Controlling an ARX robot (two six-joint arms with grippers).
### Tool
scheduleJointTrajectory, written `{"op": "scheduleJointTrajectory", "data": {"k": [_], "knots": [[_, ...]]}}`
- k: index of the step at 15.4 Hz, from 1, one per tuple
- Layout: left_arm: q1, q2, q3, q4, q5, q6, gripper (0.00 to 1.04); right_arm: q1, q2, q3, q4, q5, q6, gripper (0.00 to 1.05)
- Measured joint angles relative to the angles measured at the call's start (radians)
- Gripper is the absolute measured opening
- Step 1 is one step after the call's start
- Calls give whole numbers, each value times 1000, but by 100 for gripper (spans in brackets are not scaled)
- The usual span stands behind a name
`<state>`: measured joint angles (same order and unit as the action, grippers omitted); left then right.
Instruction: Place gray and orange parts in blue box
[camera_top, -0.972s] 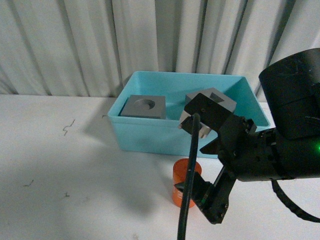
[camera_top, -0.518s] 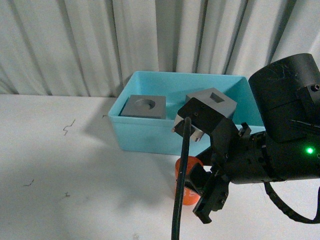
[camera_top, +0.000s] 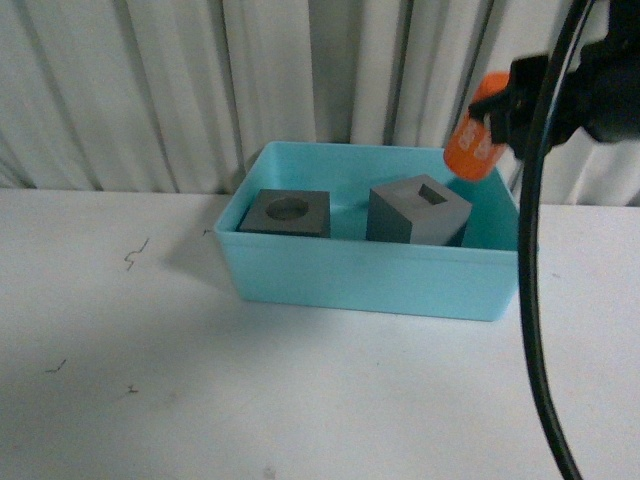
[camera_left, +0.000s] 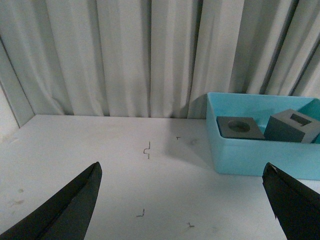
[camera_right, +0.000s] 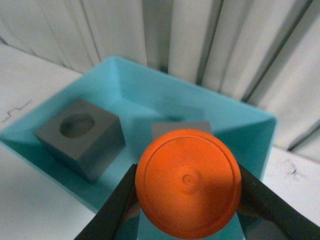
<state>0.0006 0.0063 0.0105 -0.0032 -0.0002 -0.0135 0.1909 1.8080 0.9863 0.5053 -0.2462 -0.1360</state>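
Note:
The blue box (camera_top: 300, 275) stands on the white table at the back, with two gray cubes inside. The cube with the round recess (camera_top: 286, 213) lies at its left, the cube with the square recess (camera_top: 417, 211) stands right of it. My right gripper (camera_top: 490, 120) is high in the air over the box's right end, shut on the orange cylinder (camera_top: 475, 147), which hangs tilted. In the right wrist view the orange cylinder (camera_right: 188, 183) sits between the jaws above the blue box (camera_right: 250, 132), half hiding one gray cube (camera_right: 179, 127). My left gripper (camera_left: 182, 195) is open over bare table, left of the blue box (camera_left: 240, 160).
White curtains (camera_top: 200, 90) hang close behind the box. A black cable (camera_top: 530, 300) runs down the right side of the front view. Small dark marks (camera_top: 135, 253) dot the white table (camera_top: 150, 380) left of the box.
My right gripper has lifted the orange cylinder from the table in front of the box, up and back to a spot above the box's right end. The cubes have not moved.

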Motion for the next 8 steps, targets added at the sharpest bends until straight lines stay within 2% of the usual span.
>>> {"op": "scheduleJointTrajectory", "data": {"k": [4,8], "knots": [[0,0,0,0,0,0,98,87,166,229,-19,56,80,47],[0,0,0,0,0,0,98,141,287,245,-50,92,117,47]]}}
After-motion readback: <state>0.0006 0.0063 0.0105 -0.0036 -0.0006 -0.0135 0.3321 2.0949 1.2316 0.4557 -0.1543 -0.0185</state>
